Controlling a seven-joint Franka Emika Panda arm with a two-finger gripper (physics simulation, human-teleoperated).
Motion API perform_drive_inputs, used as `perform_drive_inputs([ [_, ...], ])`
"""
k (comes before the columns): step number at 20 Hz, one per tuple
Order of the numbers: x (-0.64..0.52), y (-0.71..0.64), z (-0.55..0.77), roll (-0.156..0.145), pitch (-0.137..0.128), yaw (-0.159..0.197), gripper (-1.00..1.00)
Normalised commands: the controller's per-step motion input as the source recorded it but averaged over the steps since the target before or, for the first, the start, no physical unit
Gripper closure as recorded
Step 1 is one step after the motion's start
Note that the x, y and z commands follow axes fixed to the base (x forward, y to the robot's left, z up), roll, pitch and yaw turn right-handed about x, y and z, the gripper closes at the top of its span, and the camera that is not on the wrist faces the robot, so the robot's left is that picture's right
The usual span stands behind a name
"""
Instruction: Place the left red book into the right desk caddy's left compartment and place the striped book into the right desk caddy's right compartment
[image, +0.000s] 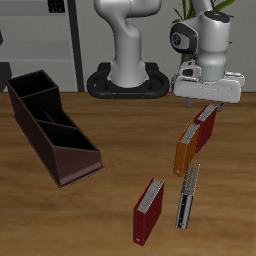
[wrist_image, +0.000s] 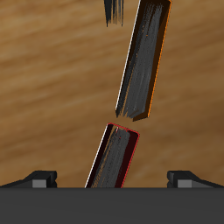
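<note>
Wooden tabletop (image: 110, 150) carries everything, with grey shelving and the arm's base behind it. The right desk caddy (image: 52, 125) lies at an angle, a long dark box with three sections in a row. Nothing shows inside them, and I cannot tell from here which end section counts as the left compartment.

Nearer the table's front edge stands a darker maroon book (image: 148, 210). Just beside it is the striped book (image: 188, 195), slim and upright. Farther back is an orange book (image: 185, 150), and close behind that the left red book (image: 206, 128), well apart from the caddy.

The gripper (image: 207, 100) hangs directly over the red book. In the wrist view its fingers (wrist_image: 39, 179) are spread wide apart, holding nothing, and the red book (wrist_image: 112, 157) runs between them, with the orange book (wrist_image: 144, 61) end to end beyond it.

So the first step is in hand: reaching for the red book, neither book placed yet. Next, I judge, the gripper must come down squarely over the spine and close across the thin side without nudging the orange book. Whether it is low enough to close now, I cannot tell.
</note>
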Motion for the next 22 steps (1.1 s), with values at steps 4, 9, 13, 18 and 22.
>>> perform_drive_inputs([
  [4,0.01,0.02,-0.15,-0.008,-0.006,-0.024,-1.00],
  [9,0.06,0.00,-0.13,0.003,0.024,-0.007,-1.00],
  [13,0.11,-0.07,-0.19,-0.013,0.044,-0.016,-1.00],
  [18,0.07,-0.01,-0.16,0.004,0.030,0.000,-1.00],
  [22,-0.01,0.03,-0.05,0.030,0.011,-0.007,1.00],
])
